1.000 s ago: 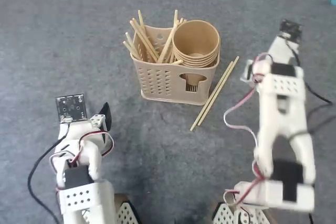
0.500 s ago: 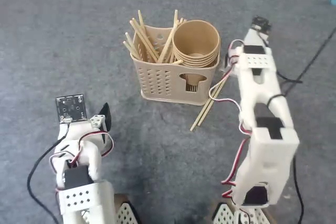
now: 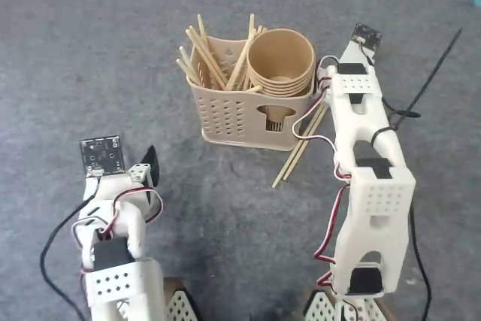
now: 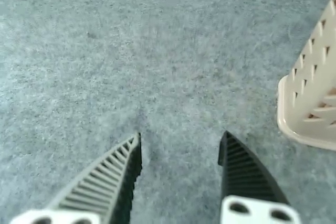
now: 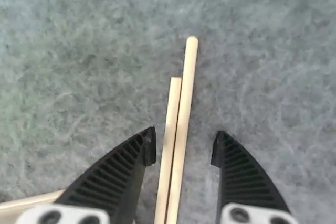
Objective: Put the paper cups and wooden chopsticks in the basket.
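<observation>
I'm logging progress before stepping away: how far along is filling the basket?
Mostly done: the stacked paper cups and a bundle of chopsticks stand in the basket. In hand: the right hand, open, straddles two loose chopsticks on the carpet beside the basket, not yet gripped. Left: grasp them and drop them in. The left hand is open over bare carpet.

I see the grey carpeted table (image 3: pixel 90 58) carrying the basket (image 3: pixel 233 114), with 2 wooden chopsticks (image 3: pixel 285 169) lying flat on it just beside the basket.
</observation>
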`<control>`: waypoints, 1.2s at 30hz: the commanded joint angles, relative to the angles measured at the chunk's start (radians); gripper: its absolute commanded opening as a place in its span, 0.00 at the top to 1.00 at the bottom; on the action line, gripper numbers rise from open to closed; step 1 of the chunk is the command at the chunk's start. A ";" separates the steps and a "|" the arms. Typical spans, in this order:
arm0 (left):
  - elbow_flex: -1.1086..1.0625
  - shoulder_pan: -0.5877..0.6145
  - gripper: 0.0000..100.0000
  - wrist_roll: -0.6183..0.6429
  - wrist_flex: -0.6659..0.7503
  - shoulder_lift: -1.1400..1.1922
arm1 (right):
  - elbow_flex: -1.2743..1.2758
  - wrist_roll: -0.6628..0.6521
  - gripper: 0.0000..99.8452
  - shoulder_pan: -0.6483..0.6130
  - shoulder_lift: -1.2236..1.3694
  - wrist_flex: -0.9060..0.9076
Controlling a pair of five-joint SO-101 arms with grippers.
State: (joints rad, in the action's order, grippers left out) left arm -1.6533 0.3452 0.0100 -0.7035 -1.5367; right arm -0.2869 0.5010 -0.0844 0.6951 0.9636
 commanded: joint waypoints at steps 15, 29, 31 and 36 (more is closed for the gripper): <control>0.005 -0.008 0.77 -0.044 0.026 -0.011 | -0.060 -0.245 0.99 0.065 -0.090 0.481; 0.005 -0.008 0.77 -0.046 0.023 -0.011 | 0.097 -0.333 0.99 0.058 -0.432 0.802; 0.005 -0.008 0.77 -0.046 0.023 -0.011 | 0.176 -0.333 0.99 0.054 -0.529 0.773; 0.005 -0.008 0.77 -0.046 0.023 -0.011 | 0.454 -0.328 0.99 0.022 -0.737 0.559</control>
State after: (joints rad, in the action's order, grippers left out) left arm -1.6533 0.3452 -0.0269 -0.7020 -1.5367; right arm 0.0368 0.1818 -0.0384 0.1151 1.6494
